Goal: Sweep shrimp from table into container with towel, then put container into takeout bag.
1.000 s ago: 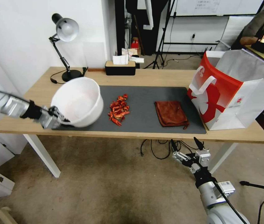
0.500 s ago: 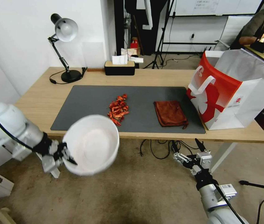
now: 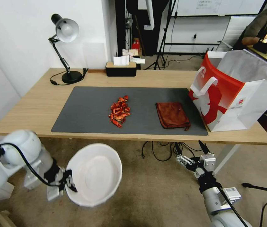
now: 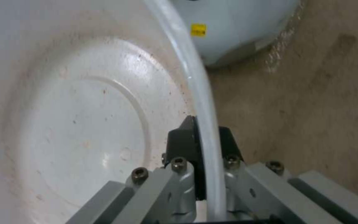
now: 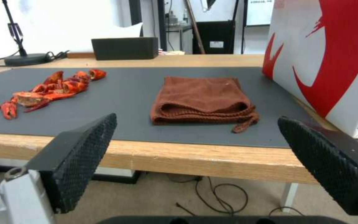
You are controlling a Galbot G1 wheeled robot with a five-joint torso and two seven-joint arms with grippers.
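Head view first: table of light wood with a dark grey mat across the middle, and at the right end the takeout bag standing upright, mouth open, inside not visible from this angle. Below the near edge on the left, off the table and over the floor, the container — tipped toward the camera, nothing in it, only faint specks on its white bottom. Pinched at the rim by the left gripper, one pad inside the wall and one outside, seen close in the left wrist view. On the mat, well apart from that bowl: towel folded flat right of centre, shrimp heaped loosely left of it. Right gripper parked low in front of the table edge, jaws spread wide and holding nothing — towel straight ahead between the pads, shrimp off to one side.
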